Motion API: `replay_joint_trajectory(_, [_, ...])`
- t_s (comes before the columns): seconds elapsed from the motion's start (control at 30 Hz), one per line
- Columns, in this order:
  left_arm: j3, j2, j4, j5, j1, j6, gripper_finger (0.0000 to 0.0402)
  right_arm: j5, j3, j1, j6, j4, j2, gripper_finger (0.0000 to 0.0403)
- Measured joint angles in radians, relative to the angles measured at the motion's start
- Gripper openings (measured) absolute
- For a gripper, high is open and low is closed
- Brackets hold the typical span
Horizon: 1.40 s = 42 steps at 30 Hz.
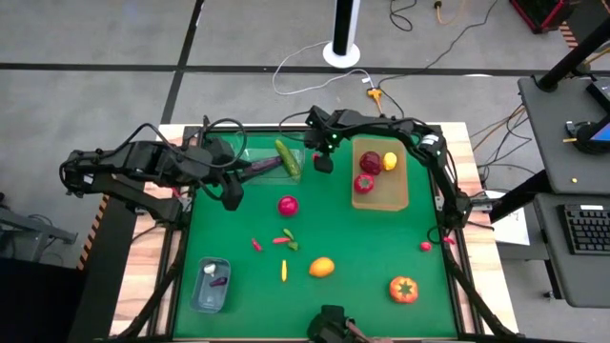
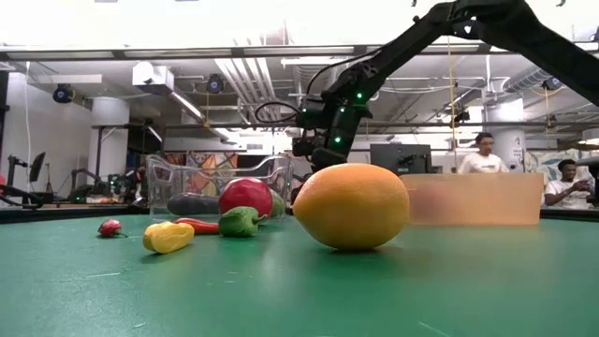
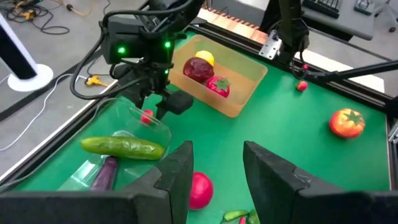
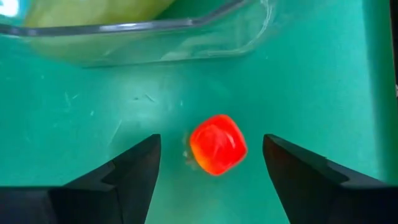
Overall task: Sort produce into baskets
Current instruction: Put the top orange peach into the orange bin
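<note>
My right gripper (image 1: 323, 164) is open, pointing down just above the green mat, between the clear tub (image 1: 250, 145) and the tan plastic tray (image 1: 400, 198). Its fingers stand either side of a small red fruit (image 4: 217, 145) that lies on the mat beside the tub's wall (image 4: 186, 28); they touch nothing. My left gripper (image 3: 217, 168) is open and empty, over the mat's far-left part (image 1: 232, 193), short of a red round fruit (image 3: 201, 190). A green cucumber (image 3: 122, 147) and a purple eggplant (image 3: 104, 173) lie in the tub. A dark red, a yellow and a red fruit lie in the tray (image 3: 245, 93).
Loose on the mat are small chillies (image 1: 283, 240), a yellow piece (image 1: 283, 271), an orange fruit (image 1: 322, 267), a tomato (image 1: 403, 289) and two small red pieces by the right edge (image 1: 426, 246). The bluish tub (image 1: 199, 297) stands near left. People sit in the room beyond the table.
</note>
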Motion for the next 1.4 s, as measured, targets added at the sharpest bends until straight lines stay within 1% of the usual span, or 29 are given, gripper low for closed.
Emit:
replay_joint_trajectory(0.13, [0.000, 0.000, 0.004, 0.000, 0.000, -0.020, 0.0124, 0.001, 0.000, 0.000, 0.002, 0.007, 0.004, 0.0257])
replay_joint_trajectory(0.23, [0.000, 0.001, 0.004, 0.000, 0.000, -0.027, 0.0124, 0.001, 0.000, 0.000, 0.002, 0.012, 0.005, 0.0238])
replay_joint_trajectory(0.43, [0.000, 0.001, 0.007, 0.000, 0.000, -0.032, 0.0124, 0.001, 0.000, 0.000, 0.005, 0.011, 0.011, 0.0187])
replay_joint_trajectory(0.67, [0.000, 0.001, 0.007, 0.000, 0.000, -0.032, 0.0124, 0.000, 0.000, 0.000, 0.006, 0.009, 0.010, 0.0119])
replay_joint_trajectory(0.8, [0.000, 0.001, 0.007, 0.000, 0.000, -0.032, 0.0124, 0.000, 0.000, -0.001, 0.006, 0.001, 0.011, 0.0092])
replay_joint_trajectory(1.0, [0.000, 0.001, 0.009, -0.011, 0.000, -0.058, 0.0124, 0.000, 0.000, -0.003, 0.027, -0.013, 0.003, 0.0086])
replay_joint_trajectory(1.13, [0.000, 0.001, 0.018, -0.011, 0.000, -0.061, 0.0124, 0.016, -0.002, -0.011, 0.062, -0.072, -0.060, 0.0087])
replay_joint_trajectory(1.27, [0.000, 0.001, 0.021, 0.011, 0.000, -0.061, 0.0124, 0.043, -0.002, -0.021, 0.148, -0.217, -0.168, 0.0083])
replay_joint_trajectory(1.4, [0.000, 0.002, 0.018, 0.013, -0.001, -0.060, 0.0124, 0.041, -0.001, -0.021, 0.297, -0.446, -0.305, 0.0088])
